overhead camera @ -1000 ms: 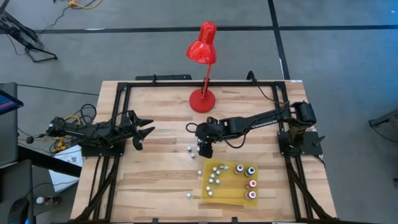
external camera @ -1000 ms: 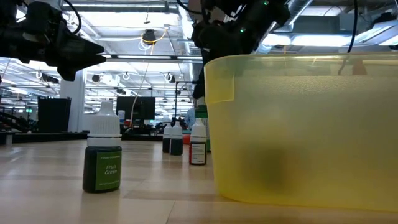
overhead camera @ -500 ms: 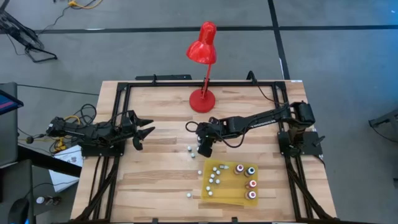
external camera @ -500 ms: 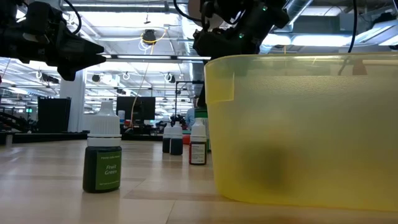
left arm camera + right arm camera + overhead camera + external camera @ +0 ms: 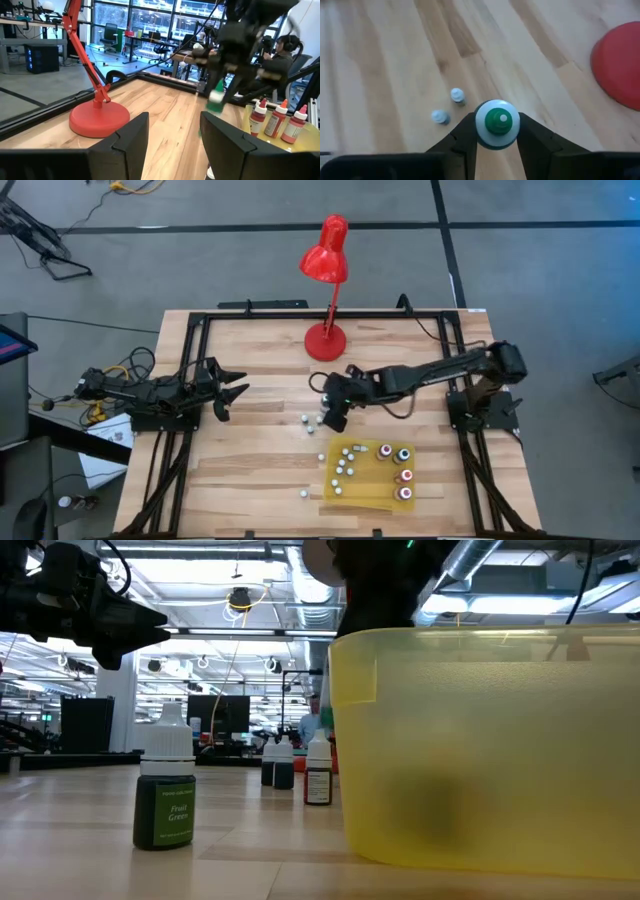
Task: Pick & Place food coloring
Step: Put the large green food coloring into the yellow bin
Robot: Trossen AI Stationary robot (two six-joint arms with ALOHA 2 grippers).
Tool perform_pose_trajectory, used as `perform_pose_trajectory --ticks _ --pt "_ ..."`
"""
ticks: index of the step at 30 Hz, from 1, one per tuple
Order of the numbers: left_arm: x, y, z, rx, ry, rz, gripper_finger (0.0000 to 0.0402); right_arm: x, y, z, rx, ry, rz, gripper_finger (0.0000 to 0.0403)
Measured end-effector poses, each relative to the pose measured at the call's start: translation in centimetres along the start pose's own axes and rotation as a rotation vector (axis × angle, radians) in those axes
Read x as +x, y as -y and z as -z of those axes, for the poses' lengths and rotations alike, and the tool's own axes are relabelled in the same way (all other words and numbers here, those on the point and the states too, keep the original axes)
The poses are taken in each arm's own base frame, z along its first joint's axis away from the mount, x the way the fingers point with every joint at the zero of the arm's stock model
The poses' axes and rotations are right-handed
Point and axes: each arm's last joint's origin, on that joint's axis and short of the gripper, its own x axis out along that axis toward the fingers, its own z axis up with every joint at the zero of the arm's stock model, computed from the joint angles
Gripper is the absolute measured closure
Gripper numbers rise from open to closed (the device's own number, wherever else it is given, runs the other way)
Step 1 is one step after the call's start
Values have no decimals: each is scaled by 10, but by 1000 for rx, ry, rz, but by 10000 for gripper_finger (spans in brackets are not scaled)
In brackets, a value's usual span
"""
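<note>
Right arm: reaches from the right edge toward the table's middle, forearm nearly level, wrist bent down over bare wood.
Right gripper [image 5: 333,416]: fingers closed on the sides of a small green bottle [image 5: 496,124], which it holds clear of the table; the wrist view looks straight down on the bottle's green cap.
Left arm: lies low along the left edge, pointing inward.
Left gripper [image 5: 232,393]: jaws apart, nothing between them, well away from the bottles.
Loose bottles: three small ones [image 5: 306,420] stand on the wood just beside the right gripper; one [image 5: 321,457] stands near the tray's left edge and another [image 5: 303,494] by the front-left of the tray.
Tray [image 5: 359,495]: yellow, see-through, near the front right of the table; several pale-capped bottles [image 5: 344,463] stand in its left half and four red-and-dark ones [image 5: 404,476] in its right half.
Open room: wide bare wood between the two grippers and in front of the left arm; little space between the right gripper and the tray.
Lamp [image 5: 326,338]: red, its round base on the table's far middle, behind the right gripper.
Table [image 5: 250,470]: pale wood planks with a black frame round it.
Room: grey floor with dark lines; desks, chairs and a seated person [image 5: 280,55] show beyond the table.
</note>
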Motion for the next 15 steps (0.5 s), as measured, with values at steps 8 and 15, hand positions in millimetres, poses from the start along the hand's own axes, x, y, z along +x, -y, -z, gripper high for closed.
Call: perform_pose_trajectory --ticks 8,15 --pt "0 0 0 0 0 0 233 -53 -42 26 168 -27 -58 303" --pt "0 0 0 0 0 0 233 -70 -95 60 286 -14 -80 303"
